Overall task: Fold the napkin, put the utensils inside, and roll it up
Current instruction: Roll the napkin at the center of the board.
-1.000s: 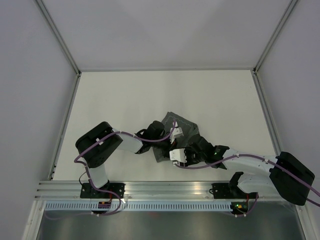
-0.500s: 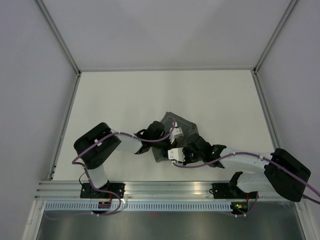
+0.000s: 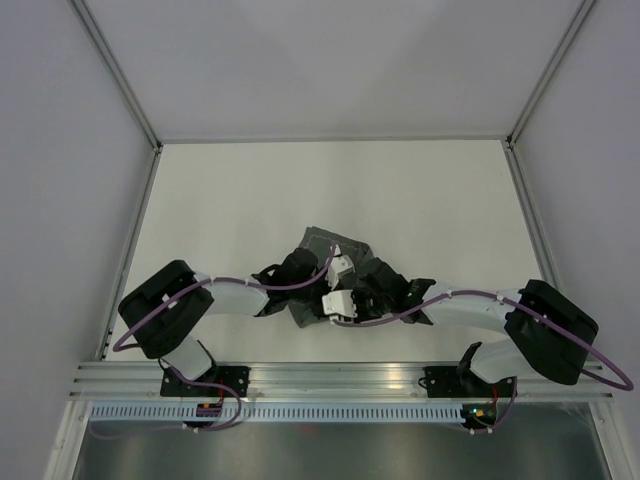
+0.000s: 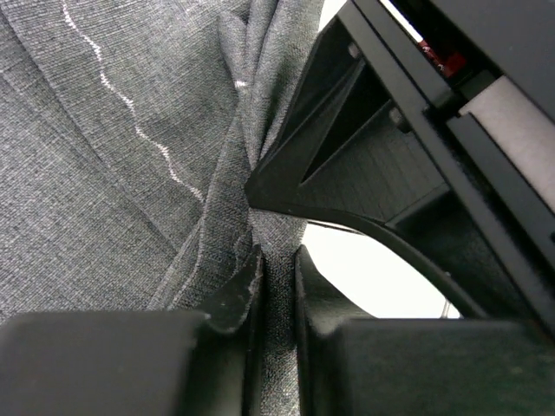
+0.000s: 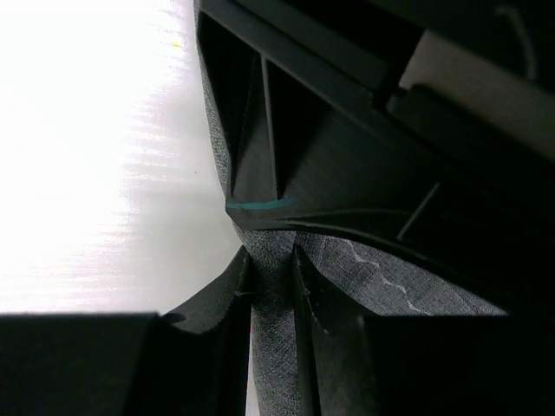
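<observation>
Napkin (image 3: pixel 332 243) is lying bunched on the white table (image 3: pixel 250 190), mid-width and toward the near edge, with both arms reaching in over it. Left gripper (image 4: pixel 276 290) is clenching a gathered ridge of the dark grey cloth between its fingertips. Its wrist view is showing fabric running straight up out of the pinch, with the stitched hem (image 4: pixel 130 104) wandering across the slack part to the left. Right gripper (image 5: pixel 270 282) is likewise clamping cloth, its fingers pressing on a narrow strip of the same weave. The two pincers are meeting almost tip to tip: each wrist camera is showing the other's black finger right against the fold, just ahead of its own. Key relation, judged from above: the held ridge is sitting between the grippers, the left one on its far-left side and the right one on its near-right. Most of the loose cloth is spreading away on the far side, toward the back of the table. No clear long axis is showing in this crumpled state. Neither arm is nearer, since both are gripping the cloth. Fork is not showing in any view; whether fabric or arms are hiding it, cannot tell. Judgement: the fold is not yet looking flat, and the next move is the left gripper letting go of the cloth and moving off to the left, while the right one stays.
</observation>
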